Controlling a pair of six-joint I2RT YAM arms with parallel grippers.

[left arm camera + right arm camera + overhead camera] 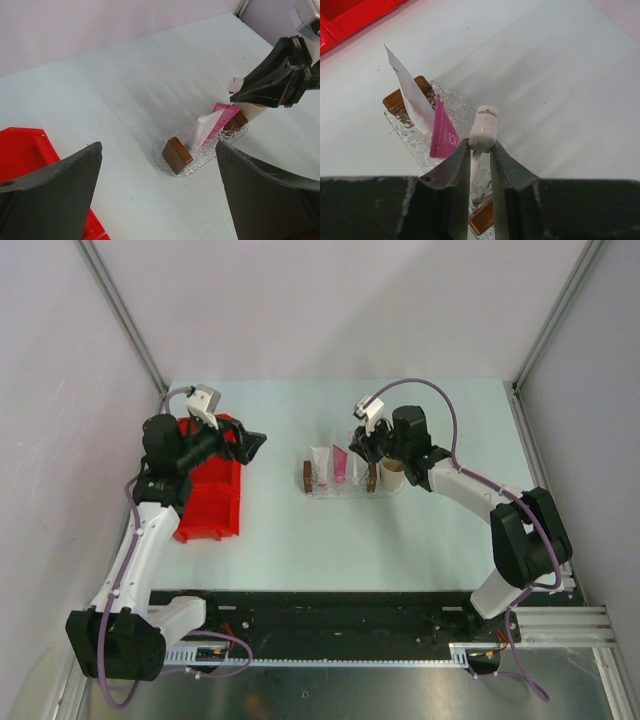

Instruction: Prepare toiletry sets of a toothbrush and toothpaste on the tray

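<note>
The clear tray (pixel 340 490) with a brown block (pixel 308 476) at each end lies mid-table. In it stand a white toothpaste tube (pixel 320 465) and a magenta-pink one (pixel 340 462), both leaning. My right gripper (pixel 480 145) hangs over the tray's right end, shut on a thin white toothbrush (pixel 485 125); the brush's head pokes out past the fingertips and its stem runs down between them, above the tray (pixel 415 140). My left gripper (pixel 157 146) is open and holds nothing. It hovers over the red bin, left of the tray (pixel 200 167), white tube (pixel 202 131) and pink tube (pixel 222 116).
A red divided bin (pixel 212 495) sits at the left under the left arm. A tan paper cup (pixel 392 475) stands on the tray's right end, under the right gripper. Metal frame posts and grey walls enclose the table.
</note>
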